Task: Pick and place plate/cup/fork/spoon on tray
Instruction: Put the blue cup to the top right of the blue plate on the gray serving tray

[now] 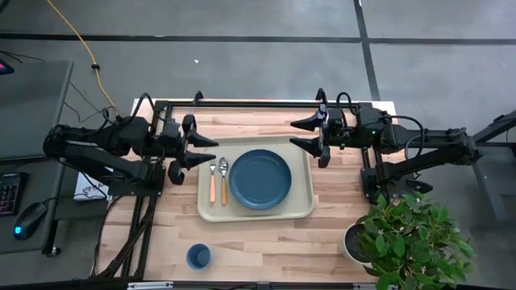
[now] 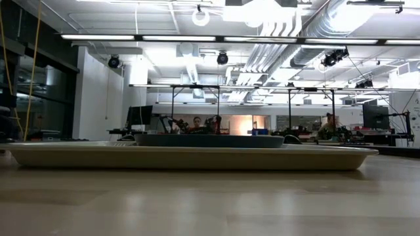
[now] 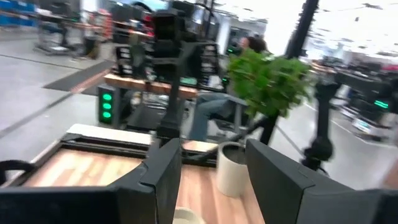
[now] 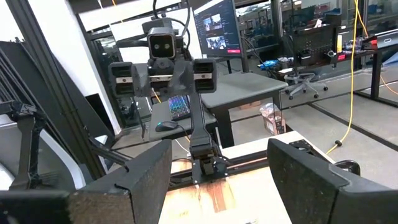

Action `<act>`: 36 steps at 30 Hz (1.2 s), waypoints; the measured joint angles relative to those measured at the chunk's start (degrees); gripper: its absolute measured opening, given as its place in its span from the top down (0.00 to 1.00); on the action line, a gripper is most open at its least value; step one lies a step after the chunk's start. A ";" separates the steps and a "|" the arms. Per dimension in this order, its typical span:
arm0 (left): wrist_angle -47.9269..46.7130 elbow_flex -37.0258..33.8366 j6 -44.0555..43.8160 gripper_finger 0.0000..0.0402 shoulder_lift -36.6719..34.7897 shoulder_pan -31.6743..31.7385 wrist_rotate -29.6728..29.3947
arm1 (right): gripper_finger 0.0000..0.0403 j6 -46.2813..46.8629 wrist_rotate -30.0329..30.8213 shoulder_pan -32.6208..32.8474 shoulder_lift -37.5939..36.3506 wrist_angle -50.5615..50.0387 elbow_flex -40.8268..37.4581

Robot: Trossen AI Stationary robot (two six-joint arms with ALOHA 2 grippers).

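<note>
The cream tray (image 1: 298, 205) lies mid-table; the low view shows its rim (image 2: 190, 156). On it rests the blue plate (image 1: 260, 179), seen edge-on as the plate (image 2: 210, 139). Left of the plate, the fork (image 1: 213, 181) and the spoon (image 1: 223, 176) lie side by side on the tray, orange handles toward the near edge. The small blue cup (image 1: 198, 256) stands on the bare table near the front edge. My left gripper (image 1: 214, 151) hovers open by the tray's far left corner. My right gripper (image 1: 292, 133) hovers open above its far right corner. Both point level, toward each other.
A potted plant (image 1: 411, 238) in a white pot (image 1: 355, 242) stands at the table's near right corner; the left wrist view shows this pot (image 3: 233, 168). A black frame (image 1: 242, 103) runs along the far edge. Bare wood lies around the cup.
</note>
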 joint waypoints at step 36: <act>-37.06 10.95 -12.00 0.59 39.50 -35.20 3.95 | 0.37 0.00 0.57 0.00 0.00 -10.34 -0.04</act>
